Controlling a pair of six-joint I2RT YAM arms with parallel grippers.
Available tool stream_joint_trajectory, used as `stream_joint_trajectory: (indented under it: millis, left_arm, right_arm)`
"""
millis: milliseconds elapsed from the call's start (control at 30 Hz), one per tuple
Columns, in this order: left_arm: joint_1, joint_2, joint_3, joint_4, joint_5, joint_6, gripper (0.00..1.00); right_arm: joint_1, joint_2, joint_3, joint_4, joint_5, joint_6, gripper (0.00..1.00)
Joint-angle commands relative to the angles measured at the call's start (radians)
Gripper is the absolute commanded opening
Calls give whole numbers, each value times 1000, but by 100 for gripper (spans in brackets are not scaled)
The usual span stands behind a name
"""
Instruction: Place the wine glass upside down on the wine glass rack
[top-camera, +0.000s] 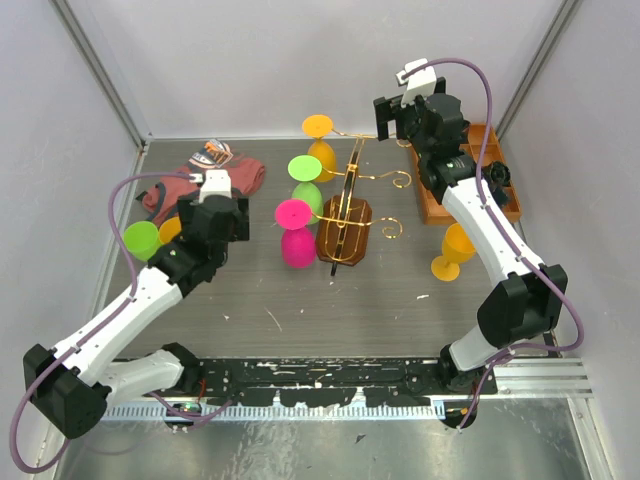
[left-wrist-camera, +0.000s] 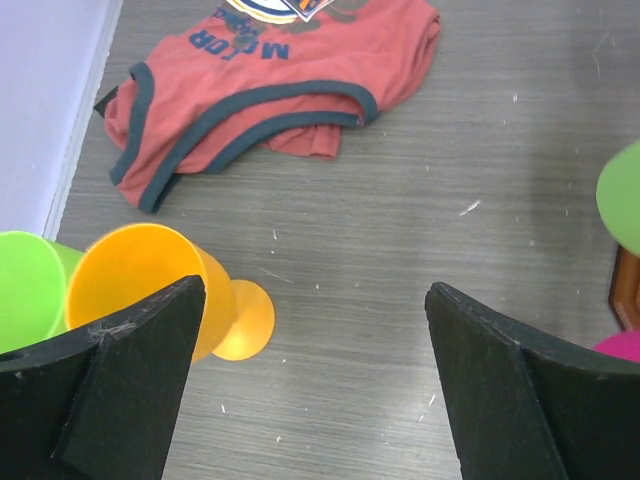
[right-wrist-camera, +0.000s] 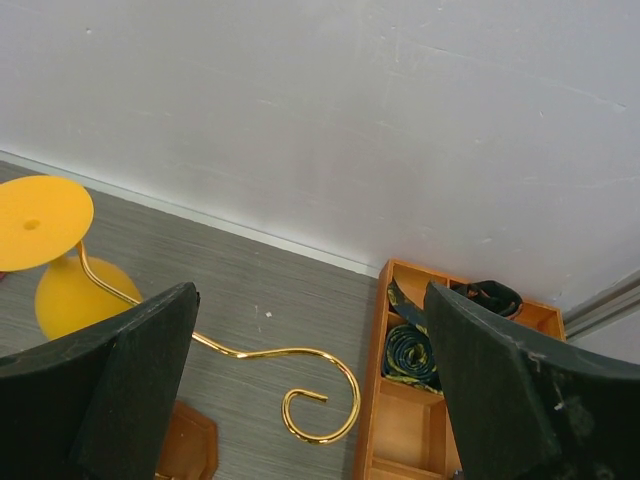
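The rack (top-camera: 345, 238) stands mid-table, thin gold wire curled into scrolls (right-wrist-camera: 300, 385) over a glossy brown faceted base. Three glasses already hang upside down along its left side: an orange one (top-camera: 321, 158) farthest, a green one (top-camera: 308, 195) in the middle, and a pink one (top-camera: 297, 247) nearest. All look like smooth, opaque plastic with flat round feet.

The likely next glass is the orange one (left-wrist-camera: 140, 285) standing upright at the left, mouth toward the wrist camera and foot on the table. A green glass (left-wrist-camera: 25, 285) stands touching it on its left. The left gripper (left-wrist-camera: 315, 290) hovers just right of this pair, its fingers spread wide and empty. I judge the step to be the approach before the grasp.

The next move calls for shifting left and lowering to close on the orange bowl or stem without nudging the green glass. The glass must then be turned foot-up and the stem slid into a free scroll on the rack's right side. The round bowl may roll or slip in the pads.

The right gripper (right-wrist-camera: 310, 290) is held high at the rack's far end, fingers apart and holding nothing. Another orange glass (top-camera: 455, 248) stands near the right arm, seemingly upright. A red shirt (left-wrist-camera: 270, 90) lies crumpled far left on the grey wood-grain table (left-wrist-camera: 450, 150). A wooden tray (right-wrist-camera: 405, 430) at far right holds dark rolled items.
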Motion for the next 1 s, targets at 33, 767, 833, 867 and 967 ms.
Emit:
stream_joint_trajectory:
  millis: [33, 767, 833, 867, 967]
  left_arm:
    - [134, 59, 220, -241, 128, -68, 99]
    - [291, 259, 325, -588, 254, -207, 90]
    - [302, 265, 311, -565, 271, -204, 88]
    - [309, 268, 302, -546, 275, -199, 88]
    - [317, 268, 254, -456, 271, -180, 83]
  right_arm:
    - [-6, -36, 62, 5, 12, 6, 100]
    - [-9, -29, 67, -35, 19, 9, 100]
    - [-11, -29, 65, -35, 20, 7, 100]
    - [-9, -31, 64, -35, 22, 6, 100]
    - [-10, -32, 60, -34, 24, 4, 100]
